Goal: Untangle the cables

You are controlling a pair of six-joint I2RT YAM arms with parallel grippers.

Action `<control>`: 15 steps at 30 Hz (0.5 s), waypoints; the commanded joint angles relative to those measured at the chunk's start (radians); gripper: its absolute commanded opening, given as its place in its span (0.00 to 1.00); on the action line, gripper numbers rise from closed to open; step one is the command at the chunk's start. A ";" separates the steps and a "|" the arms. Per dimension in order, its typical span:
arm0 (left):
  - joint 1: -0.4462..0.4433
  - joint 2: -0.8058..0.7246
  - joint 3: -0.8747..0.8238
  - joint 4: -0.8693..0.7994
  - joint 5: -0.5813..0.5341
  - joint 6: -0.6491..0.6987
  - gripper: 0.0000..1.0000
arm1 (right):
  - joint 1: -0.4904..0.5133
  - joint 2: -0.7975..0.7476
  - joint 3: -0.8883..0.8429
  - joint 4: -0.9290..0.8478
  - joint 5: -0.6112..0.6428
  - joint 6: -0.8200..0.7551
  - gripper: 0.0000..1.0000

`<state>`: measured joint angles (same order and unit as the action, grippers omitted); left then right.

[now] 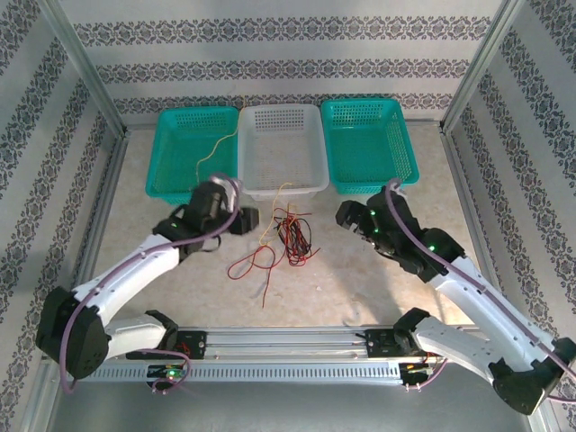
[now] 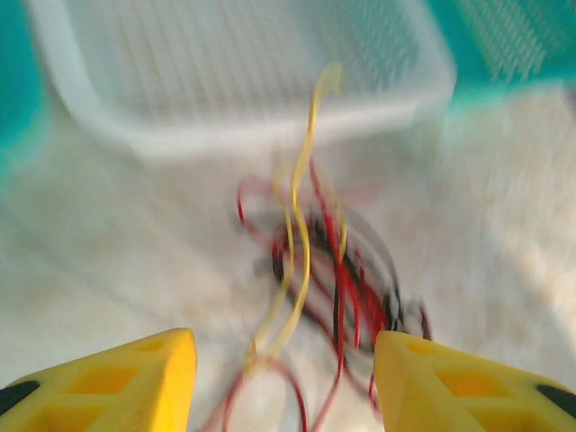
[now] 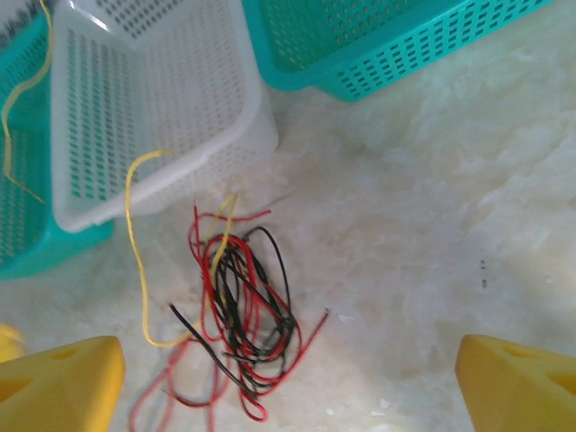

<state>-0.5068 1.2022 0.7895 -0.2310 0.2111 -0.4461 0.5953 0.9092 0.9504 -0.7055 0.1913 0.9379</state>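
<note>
The cables lie as a red and black tangle on the table in front of the white basket. A red loop trails off to its left. One yellow cable rises from the tangle and leans on the basket's front wall. Another yellow cable lies in the left teal basket. My left gripper hovers just left of the tangle, open; in its blurred wrist view the yellow cable runs loosely beyond the fingertips. My right gripper stands open, right of the tangle.
A second teal basket stands at the back right beside the white one. Metal frame posts and patterned walls close in the table on both sides. Bare tabletop stretches right of the tangle, between it and the right arm.
</note>
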 commanded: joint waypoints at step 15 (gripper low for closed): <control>-0.090 0.356 0.090 0.213 -0.057 -0.032 0.42 | 0.005 0.017 -0.096 0.187 -0.245 -0.025 0.84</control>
<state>-0.5842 1.5349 0.8379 -0.0391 0.2260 -0.5095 0.5934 0.9382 0.8658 -0.5560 -0.0128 0.9142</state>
